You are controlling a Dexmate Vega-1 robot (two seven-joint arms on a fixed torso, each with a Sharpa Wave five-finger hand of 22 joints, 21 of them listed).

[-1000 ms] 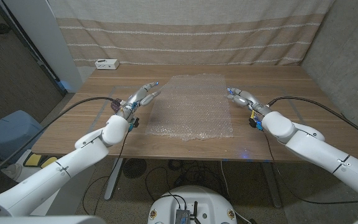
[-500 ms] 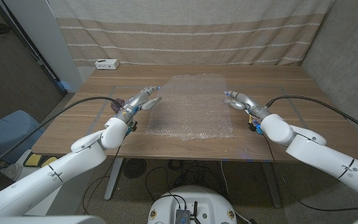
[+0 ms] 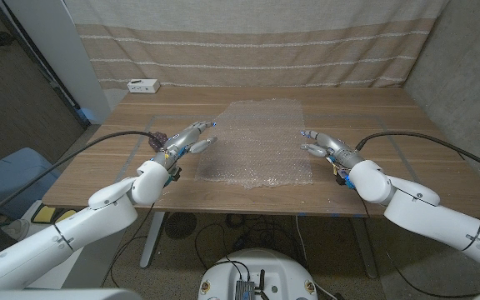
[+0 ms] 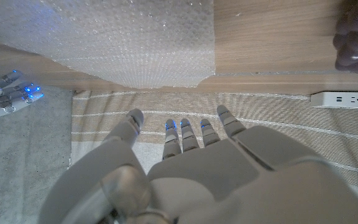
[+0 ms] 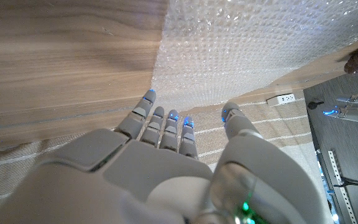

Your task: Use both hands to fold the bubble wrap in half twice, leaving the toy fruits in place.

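Head view, table [image 3: 373, 104]: wooden, striped curtain [image 3: 248, 42] hanging behind it.
Bubble wrap [image 3: 261, 142]: spread out flat in the middle of the table, not folded, sitting between my two hands.
Left hand [image 3: 187, 138]: fingers apart, holding nothing, just beside the wrap's left edge.
Right hand [image 3: 325, 143]: same deal, fingers spread and empty, right by the wrap's right edge.
Toy fruit [image 3: 157, 137]: dark purple bumpy thing, looks like grapes, on the table next to my left wrist.
Power strip [image 3: 142, 85]: white, far left corner.
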